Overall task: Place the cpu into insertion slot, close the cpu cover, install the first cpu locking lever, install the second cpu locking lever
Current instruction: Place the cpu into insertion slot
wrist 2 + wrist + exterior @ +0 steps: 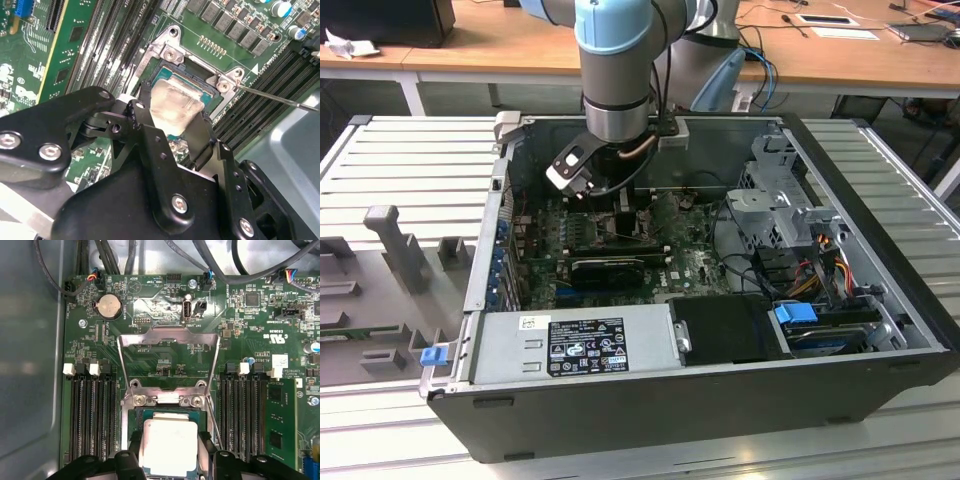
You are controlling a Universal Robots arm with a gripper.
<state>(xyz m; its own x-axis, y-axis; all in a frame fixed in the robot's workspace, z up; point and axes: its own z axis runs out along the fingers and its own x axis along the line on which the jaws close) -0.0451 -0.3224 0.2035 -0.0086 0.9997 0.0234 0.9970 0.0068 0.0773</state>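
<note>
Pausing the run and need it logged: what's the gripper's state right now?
Gripper: jaws closed on the cpu.

Matt metal cpu (168,447), shiny metal cpu cover (169,337), glossy mobo (250,340)

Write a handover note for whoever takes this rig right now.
Gripper: shut on the small flat square tan-silver cpu, which is at the dark-framed square insertion slot on the green motherboard. Cannot tell if it is fully seated.
Thin silver windowed cpu cover: open, tilted back off the slot.
Done: cpu at the slot.
Left: cover not closed, levers not installed; one thin wire lever stands free.
</note>
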